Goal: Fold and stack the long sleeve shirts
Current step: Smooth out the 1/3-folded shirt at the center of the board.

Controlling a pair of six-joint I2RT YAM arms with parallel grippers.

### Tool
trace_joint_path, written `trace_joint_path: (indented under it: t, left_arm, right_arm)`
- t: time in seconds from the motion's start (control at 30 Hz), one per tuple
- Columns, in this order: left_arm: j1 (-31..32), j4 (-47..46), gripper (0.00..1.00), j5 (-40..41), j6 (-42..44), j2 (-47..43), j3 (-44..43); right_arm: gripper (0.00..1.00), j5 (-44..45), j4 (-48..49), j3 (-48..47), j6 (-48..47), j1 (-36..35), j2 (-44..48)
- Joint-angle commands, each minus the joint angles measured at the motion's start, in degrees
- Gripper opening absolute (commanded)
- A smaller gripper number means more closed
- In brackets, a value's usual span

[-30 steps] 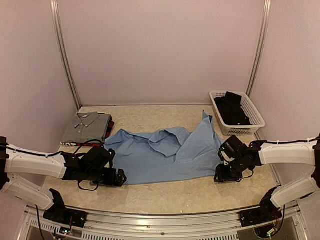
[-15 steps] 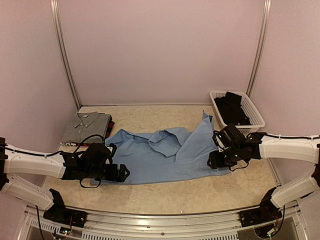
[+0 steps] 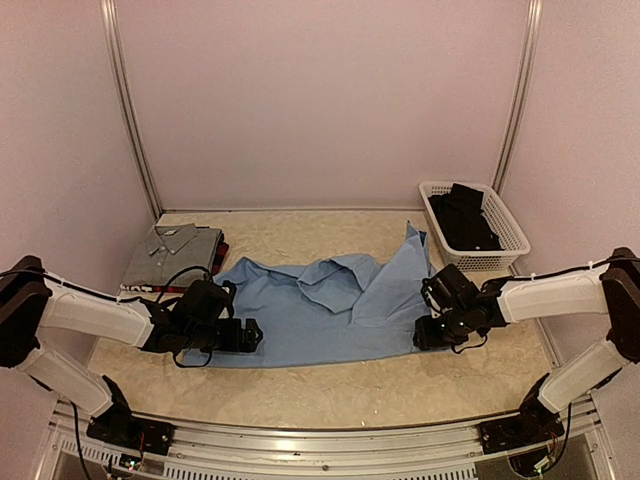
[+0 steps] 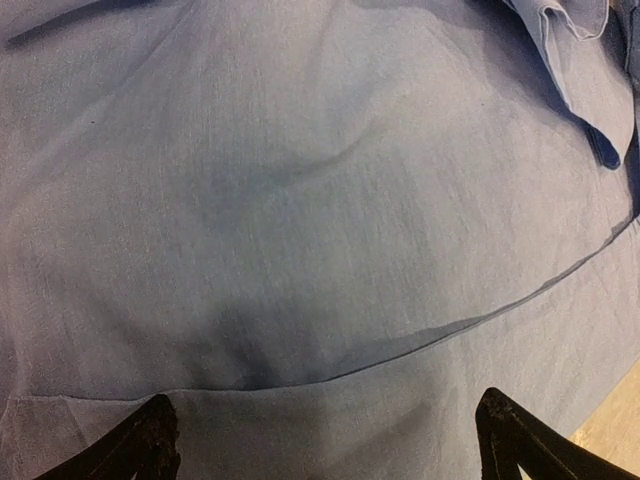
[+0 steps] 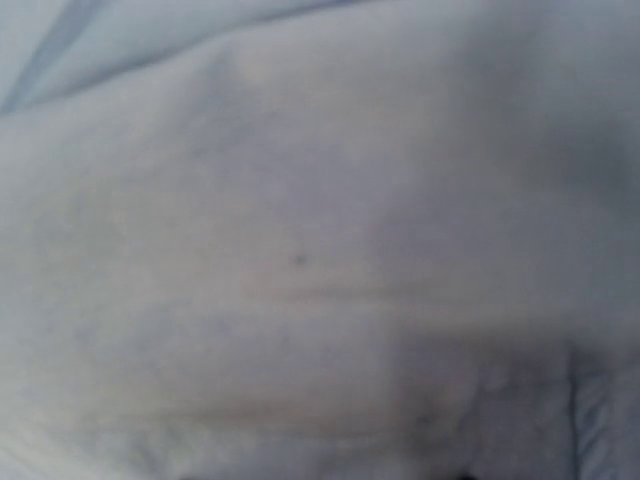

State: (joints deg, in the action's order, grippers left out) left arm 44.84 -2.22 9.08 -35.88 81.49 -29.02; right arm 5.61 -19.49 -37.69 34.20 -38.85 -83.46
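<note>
The light blue shirt lies spread and rumpled across the middle of the table, its collar bunched near the centre. It fills the left wrist view and, blurred, the right wrist view. The grey shirt lies folded at the back left on the red-and-black plaid shirt, of which only an edge shows. My left gripper is low over the blue shirt's left near edge, jaws wide open above a hem. My right gripper is low at the shirt's right near edge; its fingers are hidden.
A white mesh basket holding dark clothing stands at the back right. Pink walls close in the back and both sides. The beige table shows in front of the blue shirt.
Both grippers have moved inward onto the blue shirt's near edges: the left one to the right, the right one to the left and slightly back. The shirts have not shifted.
</note>
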Motion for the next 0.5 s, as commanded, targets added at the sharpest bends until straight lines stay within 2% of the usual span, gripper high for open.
trace_joint_path:
  t: [0.0, 0.2, 0.47]
  left_arm:
    - [1.2, 1.1, 0.99, -2.7, -1.6, 1.6, 0.4]
    - [3.5, 5.4, 0.99, -1.7, -2.2, 0.6, 0.5]
    - [4.3, 11.8, 0.99, -0.6, -5.1, -4.1, 3.0]
  right_arm:
    - [0.52, -7.3, -0.3, 7.7, 5.0, 0.0, 0.6]
    - [0.51, -8.4, -3.4, 8.6, 11.3, -3.6, 3.2]
    - [0.51, -3.0, -16.4, 6.9, 19.2, -11.0, 6.7]
